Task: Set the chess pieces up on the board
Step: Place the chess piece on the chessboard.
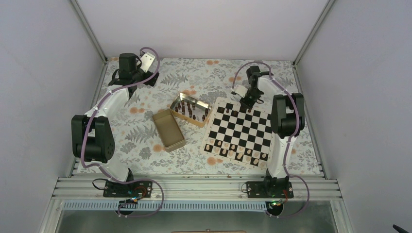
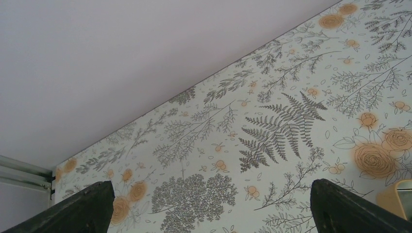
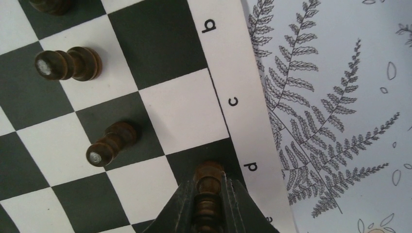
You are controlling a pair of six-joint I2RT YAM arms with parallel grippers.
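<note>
Right wrist view, item: dark piece held over the board's far edge, setup partly done.
Pale pieces [image 1: 236, 151] fill the two near rows of the board [image 1: 238, 130]. Of the dark chess pieces, only a few stand at the far end, among them two pawns [image 3: 68, 63] one row in from the edge. Many more wait in a gold tin [image 1: 186, 118] just left of the board, and a second tin [image 1: 168, 130] beside it lies empty on the floral surface [image 1: 145, 131]. By this count, the dark side is under half placed. The right pincer [image 3: 208, 204] is closed narrowly on the held piece [image 3: 209, 175], upright over the black edge square marked d; whether its base touches the board cannot be told. The left pincer [image 2: 209, 191] is spread wide and holds nothing, well apart from the board near the far left corner.
</note>
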